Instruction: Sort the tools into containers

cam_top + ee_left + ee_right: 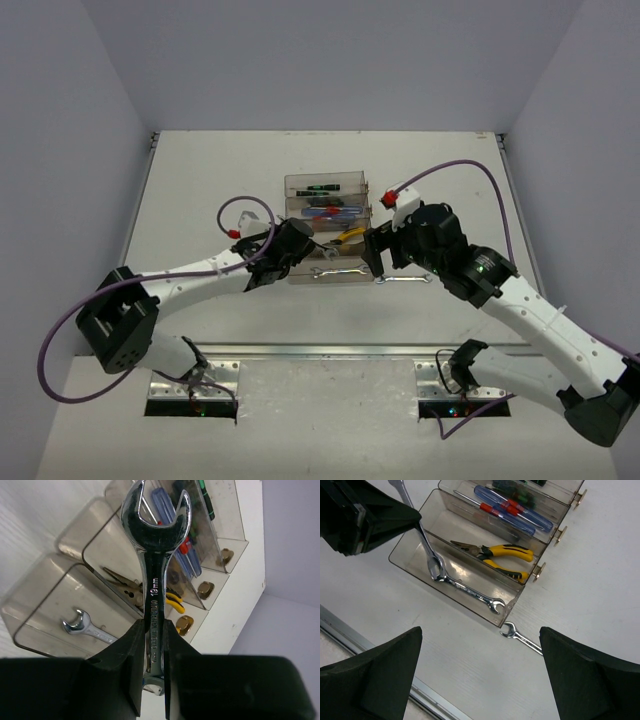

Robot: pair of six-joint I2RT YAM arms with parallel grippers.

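Four joined clear trays (290,186) sit mid-table. My left gripper (303,250) is shut on a silver wrench (155,565) and holds it tilted, its lower end in the air above the trays, with another silver wrench (470,592) lying in the nearest tray. The held wrench (422,540) also shows in the right wrist view. Yellow-handled pliers (502,557) lie in the second tray, blue-and-red screwdrivers (512,510) in the third, black-and-green screwdrivers (205,500) in the far one. My right gripper (378,256) is open and empty, above the table just right of the trays. A third wrench (520,637) lies loose on the table by the nearest tray's corner.
Brass knobs (205,589) stick out from the trays' right ends. A metal rail (320,350) runs along the table's near edge. White walls close in the table at the back and both sides.
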